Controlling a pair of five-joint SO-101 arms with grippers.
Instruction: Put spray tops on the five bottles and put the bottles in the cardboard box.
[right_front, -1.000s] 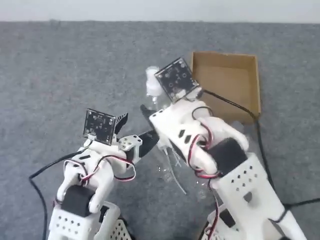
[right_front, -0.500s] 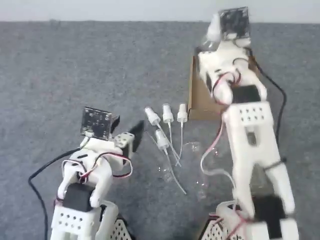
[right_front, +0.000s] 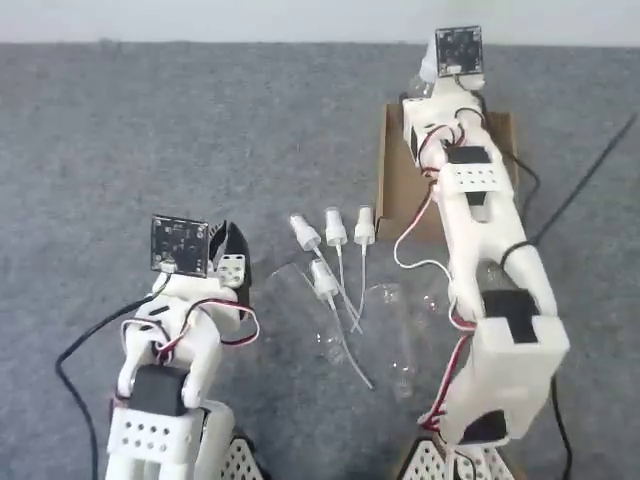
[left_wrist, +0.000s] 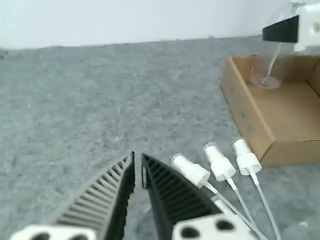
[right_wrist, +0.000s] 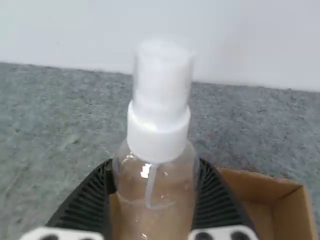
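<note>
My right gripper (right_wrist: 155, 195) is shut on a clear bottle (right_wrist: 156, 185) with a white spray top (right_wrist: 160, 95), held over the far end of the cardboard box (right_front: 395, 190). The same bottle (left_wrist: 267, 70) hangs above the box (left_wrist: 280, 115) in the left wrist view. My left gripper (left_wrist: 137, 165) is shut with nothing in it, near the table's front left (right_front: 232, 245). Several loose spray tops (right_front: 330, 235) lie in a row left of the box, also as spray tops (left_wrist: 217, 162). Clear bottles without tops (right_front: 300, 295) lie on the carpet near the middle.
Grey carpet (right_front: 150, 130) covers the table, with open room at the left and back. The right arm (right_front: 480, 230) stretches over the box's near wall. A black cable (right_front: 590, 170) runs off to the right.
The right arm swung from the middle of the table to the box, carrying the capped bottle. The left gripper drew back toward its base and its jaws came together.
</note>
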